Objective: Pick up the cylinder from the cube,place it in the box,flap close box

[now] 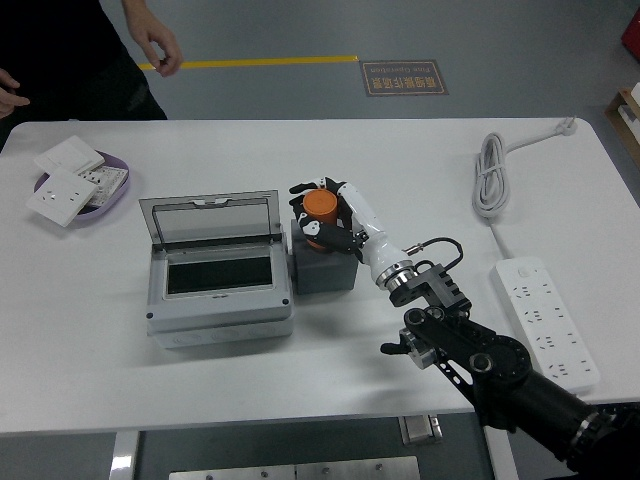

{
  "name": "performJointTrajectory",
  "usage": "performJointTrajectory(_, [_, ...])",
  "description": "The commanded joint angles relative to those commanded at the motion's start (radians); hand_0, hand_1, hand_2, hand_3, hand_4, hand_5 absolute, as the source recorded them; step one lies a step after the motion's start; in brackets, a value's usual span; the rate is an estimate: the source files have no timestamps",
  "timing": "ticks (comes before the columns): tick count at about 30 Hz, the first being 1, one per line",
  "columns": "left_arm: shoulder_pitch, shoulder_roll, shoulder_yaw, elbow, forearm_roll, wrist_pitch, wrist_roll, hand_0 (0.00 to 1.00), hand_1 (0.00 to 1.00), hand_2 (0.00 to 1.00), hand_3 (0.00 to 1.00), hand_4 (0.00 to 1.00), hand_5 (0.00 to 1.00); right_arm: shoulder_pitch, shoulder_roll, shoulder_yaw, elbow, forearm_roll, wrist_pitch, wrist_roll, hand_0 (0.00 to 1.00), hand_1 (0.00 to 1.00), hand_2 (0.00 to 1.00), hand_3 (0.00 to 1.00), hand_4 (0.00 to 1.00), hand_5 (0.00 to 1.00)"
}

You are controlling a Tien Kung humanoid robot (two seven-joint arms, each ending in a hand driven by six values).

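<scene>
The robot's right hand closes its fingers around an orange cylinder, short and flat-topped, held just above the dark grey cube. Beside the cube, the grey box stands with its clear flap raised. A person stands at the white table's far corner.

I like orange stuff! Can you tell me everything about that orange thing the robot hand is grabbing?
The orange cylinder is short and round with a flat top, and looks like smooth plastic. It stands upright over the dark grey cube, beside the open grey box. The right hand wraps its white and black fingers around it.
</scene>
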Motion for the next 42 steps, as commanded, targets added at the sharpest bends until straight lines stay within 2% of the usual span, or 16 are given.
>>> performJointTrajectory(6, [0.002, -0.003, 0.000, 0.000, -0.005, 0.001, -0.001, 0.923, 0.852, 0.854, 0.951, 0.002, 0.002, -0.021, -0.033, 0.025, 0.124, -0.071, -0.041, -0.047, 0.511, 0.510, 0.503, 0.486, 0.046, 0.002])
performJointTrajectory(10, [0.003, -0.004, -0.001, 0.000, -0.007, 0.002, -0.002, 0.923, 0.852, 0.854, 0.951, 0.002, 0.002, -0.044, -0.068, 0.030, 0.215, -0.114, -0.043, -0.098, 0.511, 0.510, 0.503, 0.486, 0.046, 0.002])
performJointTrajectory(11, [0.004, -0.005, -0.001, 0.000, -0.008, 0.002, -0.001, 0.923, 0.852, 0.854, 0.951, 0.002, 0.002, -0.048, -0.078, 0.026, 0.236, -0.123, -0.037, -0.113, 0.331, 0.433, 0.491, 0.474, 0.106, 0.002])
performJointTrajectory(16, [0.007, -0.007, -0.004, 0.000, -0.006, 0.003, 0.001, 0.923, 0.852, 0.854, 0.951, 0.002, 0.002, -0.051, -0.107, -0.015, 0.336, -0.154, -0.017, -0.172, 0.331, 0.433, 0.491, 0.474, 0.106, 0.002])
performJointTrajectory(17, [0.008, -0.007, -0.005, 0.000, -0.005, 0.003, 0.002, 0.923, 0.852, 0.854, 0.951, 0.002, 0.002, -0.047, -0.107, -0.026, 0.347, -0.159, -0.014, -0.182, 0.165, 0.333, 0.471, 0.445, 0.158, 0.002])
performJointTrajectory(18, [0.008, -0.007, -0.005, 0.000, -0.004, 0.004, 0.003, 0.923, 0.852, 0.854, 0.951, 0.002, 0.002, -0.040, -0.104, -0.042, 0.357, -0.166, -0.010, -0.195, 0.165, 0.333, 0.471, 0.445, 0.158, 0.002])
performJointTrajectory(22, [0.008, -0.006, -0.012, 0.000, 0.002, 0.004, 0.005, 0.923, 0.852, 0.854, 0.951, 0.002, 0.002, 0.001, -0.074, -0.118, 0.362, -0.201, -0.008, -0.240, 0.165, 0.333, 0.471, 0.445, 0.158, 0.002])
performJointTrajectory(23, [0.008, -0.005, -0.013, 0.000, 0.003, 0.005, 0.006, 0.923, 0.852, 0.854, 0.951, 0.002, 0.002, 0.010, -0.067, -0.134, 0.360, -0.210, -0.010, -0.248, 0.022, 0.226, 0.439, 0.413, 0.136, 0.002])
performJointTrajectory(32, [0.010, 0.001, -0.025, 0.000, 0.018, 0.005, 0.011, 0.923, 0.852, 0.854, 0.951, 0.002, 0.002, 0.122, 0.001, -0.277, 0.298, -0.341, -0.016, -0.344, 0.002, 0.215, 0.438, 0.413, 0.139, 0.002])
performJointTrajectory(42, [0.007, 0.007, -0.032, 0.000, 0.028, 0.005, 0.013, 0.923, 0.852, 0.854, 0.951, 0.002, 0.002, 0.210, 0.001, -0.364, 0.212, -0.483, -0.018, -0.399, 0.010, 0.236, 0.453, 0.429, 0.143, 0.002])
